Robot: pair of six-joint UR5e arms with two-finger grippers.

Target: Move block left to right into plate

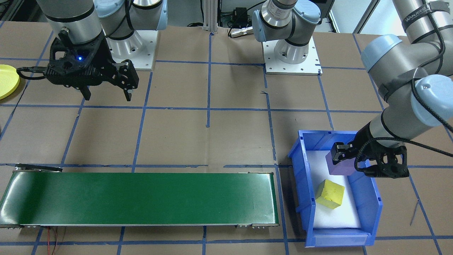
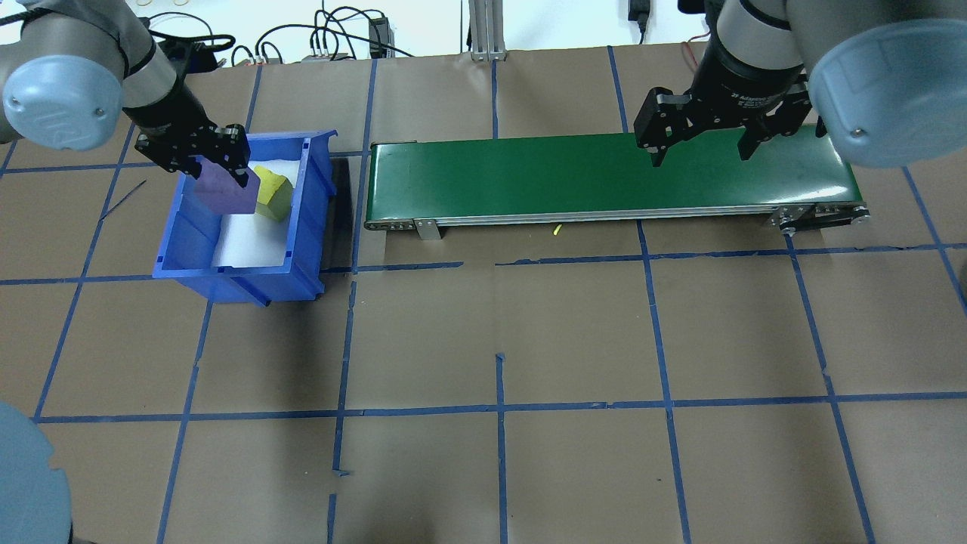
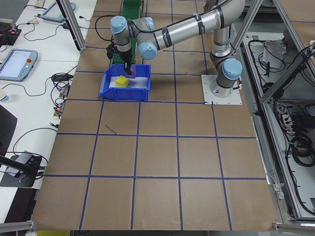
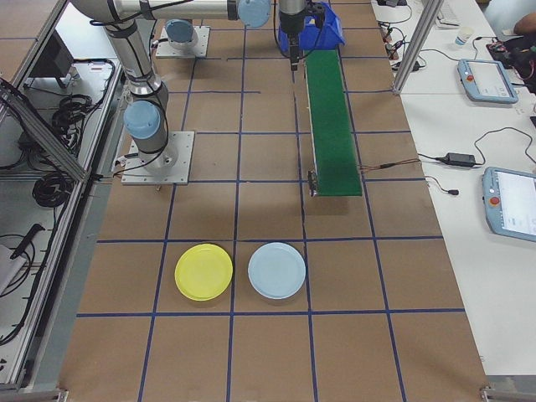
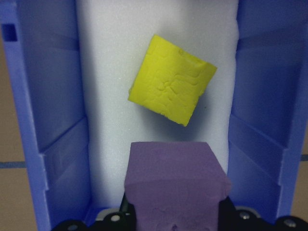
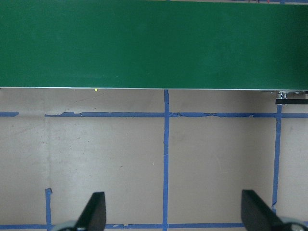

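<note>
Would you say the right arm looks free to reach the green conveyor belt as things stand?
Probably yes: the right gripper hangs open over the bare tabletop beside the green conveyor belt, whose surface is bare, with nothing between them.

Black strap on left arm's silver upper tube (image 1: 417, 16): white capitals, seemingly "WANJEEDA"; last letters uncertain.
Black wrist collar above right gripper (image 2: 744, 98): white print beginning "2F Adaptive"; the remainder too small to read.
Grey handheld tablets with red buttons on the white side benches (image 4: 484, 80): screen contents not legible.
Green conveyor belt (image 2: 604, 177): no markings legible.
Other items: no readable text.
</note>
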